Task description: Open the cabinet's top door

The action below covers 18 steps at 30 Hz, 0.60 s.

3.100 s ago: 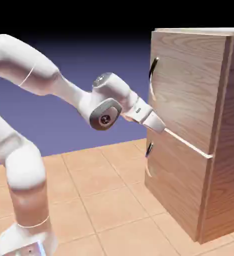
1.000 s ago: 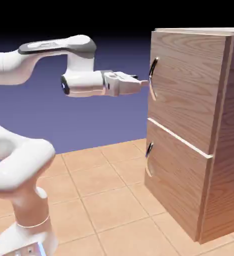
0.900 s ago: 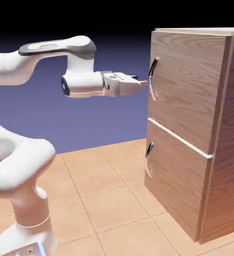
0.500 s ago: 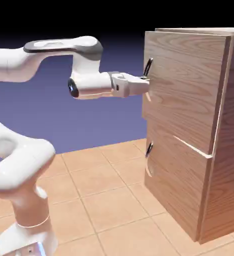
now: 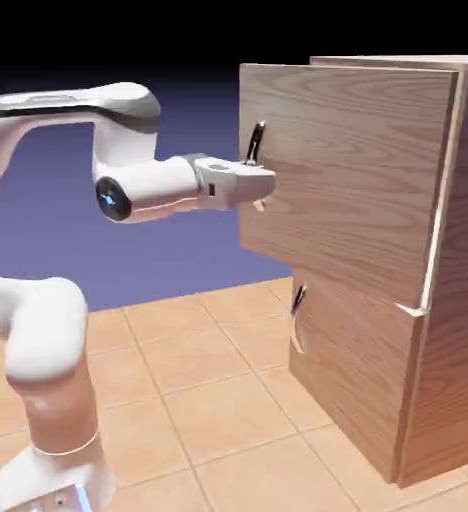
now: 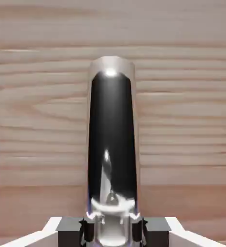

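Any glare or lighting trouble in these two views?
Hand view: bright highlights on the glossy handle, white flare near the fingertips. Exterior view: white arm washed out in places, cabinet's side darker than its doors, black band on top.

In the exterior view my white arm point(image 5: 48, 330) is washed out by bright light, while the cabinet's side point(image 5: 458, 220), at the right, falls into dim brown shade. In my hand view, glare spots the dark, glossy handle point(image 6: 112, 130), and the wood grain point(image 6: 182, 120) behind it looks soft and smeared.
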{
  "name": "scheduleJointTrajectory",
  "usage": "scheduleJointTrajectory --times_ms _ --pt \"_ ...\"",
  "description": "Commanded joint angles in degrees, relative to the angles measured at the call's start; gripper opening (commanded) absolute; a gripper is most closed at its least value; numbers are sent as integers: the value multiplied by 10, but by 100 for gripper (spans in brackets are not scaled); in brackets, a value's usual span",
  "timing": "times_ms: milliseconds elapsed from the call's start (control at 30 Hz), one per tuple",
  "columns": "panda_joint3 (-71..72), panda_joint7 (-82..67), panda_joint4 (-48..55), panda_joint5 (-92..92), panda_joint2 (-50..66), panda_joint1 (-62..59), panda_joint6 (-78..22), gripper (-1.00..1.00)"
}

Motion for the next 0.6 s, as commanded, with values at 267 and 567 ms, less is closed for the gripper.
scheduleJointTrajectory --times_ms 267,567 --pt "-141 102 -66 -224 -98 37 -81 -100" --pt "-312 170 -84 -447 -163 17 -213 -100"
